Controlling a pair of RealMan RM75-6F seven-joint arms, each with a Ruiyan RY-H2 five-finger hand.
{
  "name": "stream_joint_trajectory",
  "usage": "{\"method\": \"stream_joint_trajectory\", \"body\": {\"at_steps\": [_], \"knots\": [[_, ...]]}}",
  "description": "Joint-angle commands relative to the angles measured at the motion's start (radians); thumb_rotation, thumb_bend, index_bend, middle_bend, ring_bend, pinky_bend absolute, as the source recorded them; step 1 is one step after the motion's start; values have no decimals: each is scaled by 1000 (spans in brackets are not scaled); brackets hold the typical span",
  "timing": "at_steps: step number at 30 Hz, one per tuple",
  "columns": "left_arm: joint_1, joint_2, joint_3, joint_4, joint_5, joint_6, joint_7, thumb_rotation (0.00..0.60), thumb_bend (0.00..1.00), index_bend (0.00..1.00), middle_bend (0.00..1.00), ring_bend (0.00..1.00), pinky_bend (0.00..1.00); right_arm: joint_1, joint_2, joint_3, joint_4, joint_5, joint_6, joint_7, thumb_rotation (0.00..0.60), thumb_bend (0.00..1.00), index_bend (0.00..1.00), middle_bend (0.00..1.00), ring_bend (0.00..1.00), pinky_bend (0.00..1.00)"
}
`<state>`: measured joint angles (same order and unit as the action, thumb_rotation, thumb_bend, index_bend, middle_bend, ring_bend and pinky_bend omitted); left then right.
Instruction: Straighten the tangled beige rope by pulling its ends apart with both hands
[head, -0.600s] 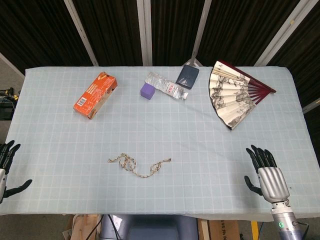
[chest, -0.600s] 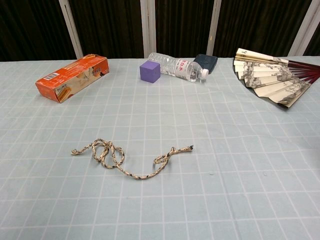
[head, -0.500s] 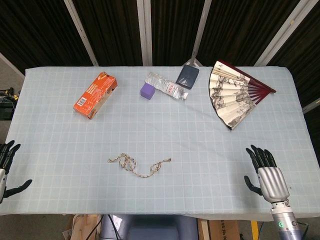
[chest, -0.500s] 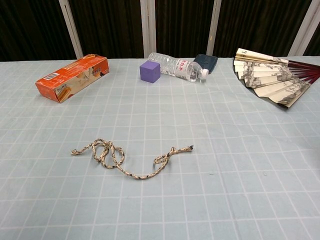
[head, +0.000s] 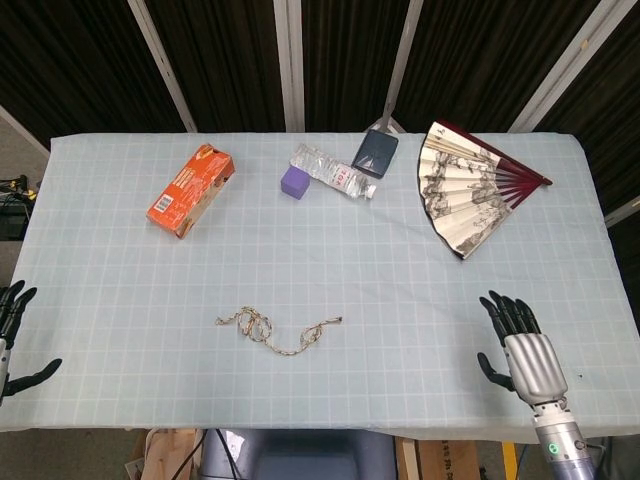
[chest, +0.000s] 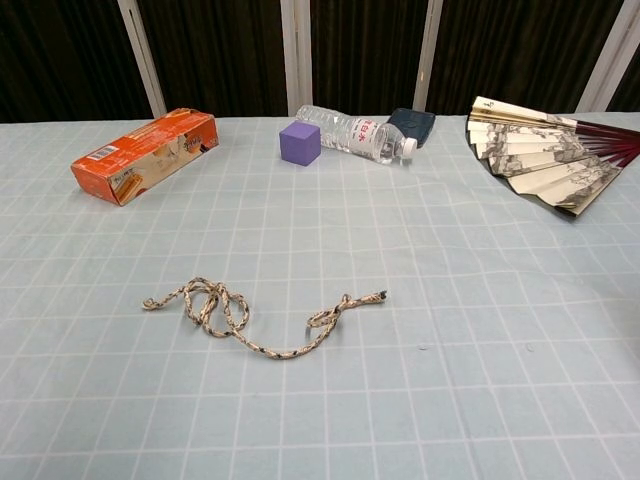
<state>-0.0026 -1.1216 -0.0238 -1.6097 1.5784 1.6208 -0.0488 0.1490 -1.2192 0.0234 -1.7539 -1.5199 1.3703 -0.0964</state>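
The beige rope (head: 277, 331) lies tangled on the table's near middle, with loops toward its left end and a small loop near its right end; the chest view shows the rope (chest: 262, 318) too. My left hand (head: 12, 340) shows at the far left edge of the head view, fingers spread, holding nothing, well left of the rope. My right hand (head: 520, 345) hovers at the near right, fingers spread and empty, far right of the rope. Neither hand appears in the chest view.
An orange box (head: 191, 189) lies at the back left. A purple cube (head: 295, 182), a plastic bottle (head: 334, 173) and a dark pouch (head: 375, 152) sit at the back middle. A spread paper fan (head: 469, 190) lies at the back right.
My right hand has shifted slightly left and forward over the table. The left hand has barely moved. The rope lies as before.
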Motion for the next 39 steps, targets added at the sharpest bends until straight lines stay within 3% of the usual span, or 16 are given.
{"method": "stream_joint_trajectory", "body": {"at_steps": [1, 5, 9, 12, 18, 30, 39], "knots": [[0, 0, -1, 0, 0, 1, 0, 600, 129, 47, 0, 0, 0, 21, 1, 16, -21, 6, -23, 23, 600, 407, 0, 1, 0, 0], [-1, -3, -5, -1, 1, 5, -1, 600, 129, 47, 0, 0, 0, 83, 6, 50, -41, 28, -104, 58, 600, 407, 25, 47, 0, 0], [-4, -7, -8, 1, -3, 1, 5, 600, 129, 47, 0, 0, 0, 156, -9, 87, -43, 66, -201, 70, 600, 407, 157, 89, 0, 0], [-5, -7, -11, -1, -9, -3, 3, 600, 129, 47, 0, 0, 0, 208, -39, 113, -45, 101, -262, 64, 600, 407, 227, 112, 0, 0], [-8, -5, -15, 0, -19, -8, -1, 600, 129, 47, 0, 0, 0, 305, -141, 149, -27, 168, -356, -1, 600, 407, 274, 129, 0, 0], [-14, 0, -19, 5, -26, -20, -21, 600, 129, 47, 0, 0, 0, 446, -345, 179, 98, 300, -461, -119, 600, 406, 368, 175, 0, 0], [-19, 4, -18, 5, -26, -29, -36, 600, 129, 47, 0, 0, 0, 482, -436, 163, 211, 375, -484, -141, 600, 407, 416, 191, 0, 0]]}}
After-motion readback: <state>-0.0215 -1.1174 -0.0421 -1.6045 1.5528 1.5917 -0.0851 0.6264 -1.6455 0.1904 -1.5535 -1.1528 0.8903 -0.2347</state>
